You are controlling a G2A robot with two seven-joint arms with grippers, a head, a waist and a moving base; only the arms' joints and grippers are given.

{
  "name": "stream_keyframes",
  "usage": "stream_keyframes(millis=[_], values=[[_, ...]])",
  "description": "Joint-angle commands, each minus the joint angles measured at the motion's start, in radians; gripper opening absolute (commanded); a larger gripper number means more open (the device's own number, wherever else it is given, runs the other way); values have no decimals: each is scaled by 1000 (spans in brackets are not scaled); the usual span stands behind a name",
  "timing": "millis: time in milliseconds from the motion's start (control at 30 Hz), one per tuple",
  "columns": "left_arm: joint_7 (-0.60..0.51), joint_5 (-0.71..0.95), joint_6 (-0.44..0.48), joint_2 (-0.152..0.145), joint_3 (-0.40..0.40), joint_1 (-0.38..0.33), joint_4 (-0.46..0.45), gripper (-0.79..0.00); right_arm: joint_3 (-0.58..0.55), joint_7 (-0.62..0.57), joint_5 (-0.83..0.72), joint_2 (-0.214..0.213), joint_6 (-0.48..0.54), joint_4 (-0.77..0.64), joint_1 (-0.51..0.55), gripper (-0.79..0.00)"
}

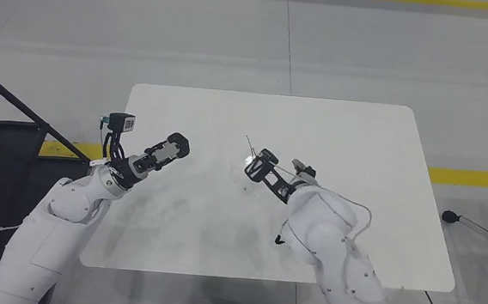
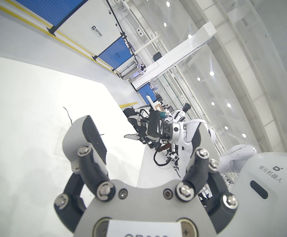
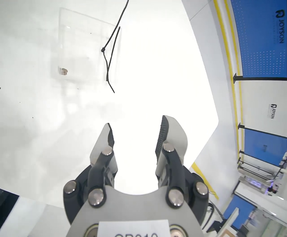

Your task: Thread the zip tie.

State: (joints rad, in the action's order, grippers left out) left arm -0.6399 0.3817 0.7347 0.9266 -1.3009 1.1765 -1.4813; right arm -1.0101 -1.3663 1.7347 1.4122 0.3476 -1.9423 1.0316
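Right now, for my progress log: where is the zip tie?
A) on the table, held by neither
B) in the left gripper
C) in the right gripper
A: the zip tie lies on the table beyond the open right gripper; the left gripper is open too.

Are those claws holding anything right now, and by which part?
Nothing. The left gripper and right gripper are open and empty; the zip tie lies on the table, apart from both.

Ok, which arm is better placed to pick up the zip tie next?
Likely the right. The right tool is open and faces the zip tie, which lies just ahead of it on the table. The left tool, also open, sits farther from it.
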Motion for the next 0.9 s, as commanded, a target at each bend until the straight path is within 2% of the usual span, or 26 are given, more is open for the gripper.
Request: stream_keyframes(millis=[0,33,200,400,867], values=[[0,0,0,0,0,0,0,0,-40,25,-11,-5,3,-40,25,-37],[0,0,0,0,0,0,0,0,-59,42,-18,-7,6,-61,36,0],[0,0,0,0,0,0,0,0,-165,143,-76,-21,32,-142,94,0],[0,0,0,0,0,0,0,0,-290,274,-171,-39,129,-194,160,0],[0,0,0,0,0,0,0,0,-289,274,-171,-39,128,-194,160,-1]])
